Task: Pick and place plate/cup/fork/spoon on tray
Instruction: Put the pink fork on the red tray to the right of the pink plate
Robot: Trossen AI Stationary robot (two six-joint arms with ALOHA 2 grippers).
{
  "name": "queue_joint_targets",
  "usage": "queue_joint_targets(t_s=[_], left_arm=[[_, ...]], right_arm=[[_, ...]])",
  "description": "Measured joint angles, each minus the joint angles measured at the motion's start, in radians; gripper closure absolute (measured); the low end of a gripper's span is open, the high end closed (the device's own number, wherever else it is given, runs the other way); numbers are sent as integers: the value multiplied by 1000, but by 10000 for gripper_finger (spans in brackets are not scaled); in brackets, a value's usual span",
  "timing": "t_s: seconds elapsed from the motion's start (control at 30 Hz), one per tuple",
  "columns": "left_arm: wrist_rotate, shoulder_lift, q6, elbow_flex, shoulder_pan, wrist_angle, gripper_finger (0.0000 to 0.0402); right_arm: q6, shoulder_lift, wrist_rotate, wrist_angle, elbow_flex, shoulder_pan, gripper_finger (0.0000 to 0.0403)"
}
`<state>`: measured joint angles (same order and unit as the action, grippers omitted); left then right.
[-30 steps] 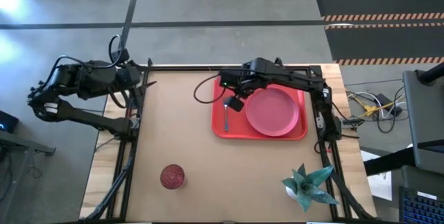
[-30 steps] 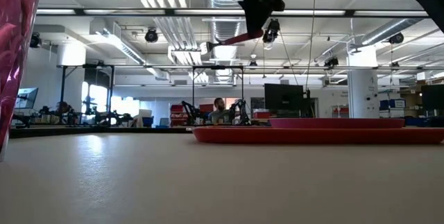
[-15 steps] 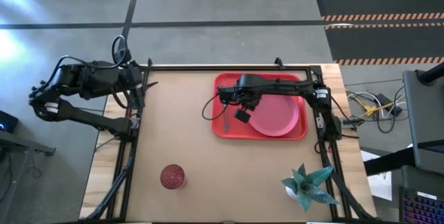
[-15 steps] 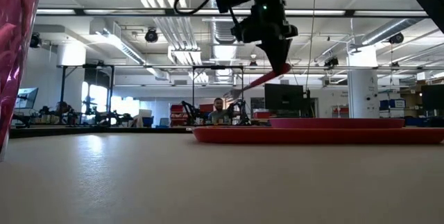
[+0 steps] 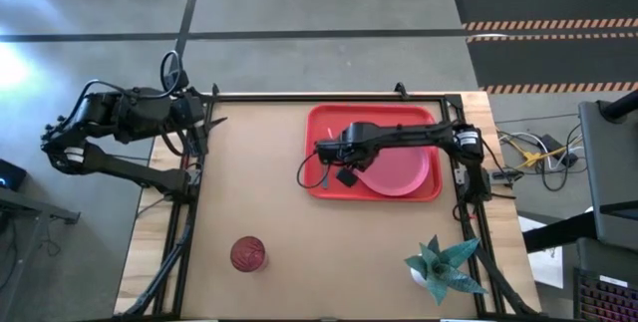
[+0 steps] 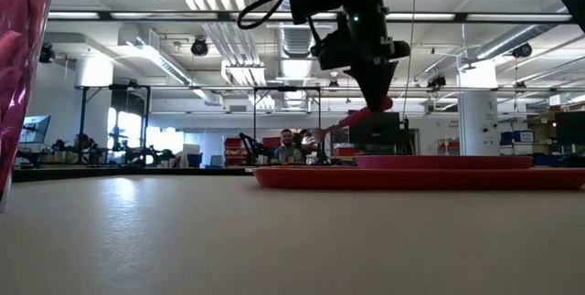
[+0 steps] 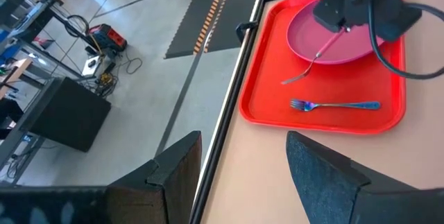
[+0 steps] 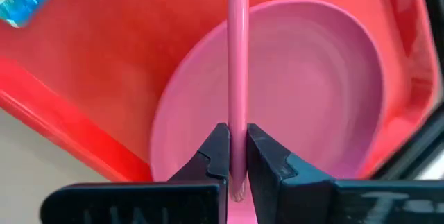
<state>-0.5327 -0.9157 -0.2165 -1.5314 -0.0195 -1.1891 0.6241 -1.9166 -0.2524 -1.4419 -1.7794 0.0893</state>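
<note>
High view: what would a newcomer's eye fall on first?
The right gripper, jaws shut on a pink-handled utensil, hangs over the red tray at the plate's left edge. A blue-handled utensil lies in the tray beside the plate. The cup stands alone, well apart from the tray, and the left gripper waits open at the table's left edge.

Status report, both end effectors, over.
Right end effector shut on pink-handled utensil, over tray. Left end effector open, parked at table edge. Cup not yet on tray.
</note>
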Motion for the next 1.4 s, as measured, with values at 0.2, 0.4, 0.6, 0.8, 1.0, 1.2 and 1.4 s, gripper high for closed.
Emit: queue_joint_targets(t_s=[0.2, 0.4, 0.6, 0.8, 1.0, 1.2, 1.4], left_arm=[[0, 0, 0, 0, 0, 0, 208], [0, 0, 0, 0, 0, -1, 208], [0, 0, 0, 0, 0, -1, 208], [0, 0, 0, 0, 0, -4, 208], [0, 1, 0, 0, 0, -8, 208], [0, 2, -1, 0, 0, -9, 208], [0, 2, -10, 0, 0, -9, 208]], right_arm=[[66, 0, 28, 141, 45, -26, 388], [118, 1, 27, 166, 70, -37, 388], [196, 1, 26, 192, 111, -61, 388], [257, 1, 25, 298, 140, -72, 388], [314, -8, 17, 356, 180, -72, 388], [372, -31, -10, 348, 181, -72, 388], [436, -55, -11, 348, 181, -76, 388]])
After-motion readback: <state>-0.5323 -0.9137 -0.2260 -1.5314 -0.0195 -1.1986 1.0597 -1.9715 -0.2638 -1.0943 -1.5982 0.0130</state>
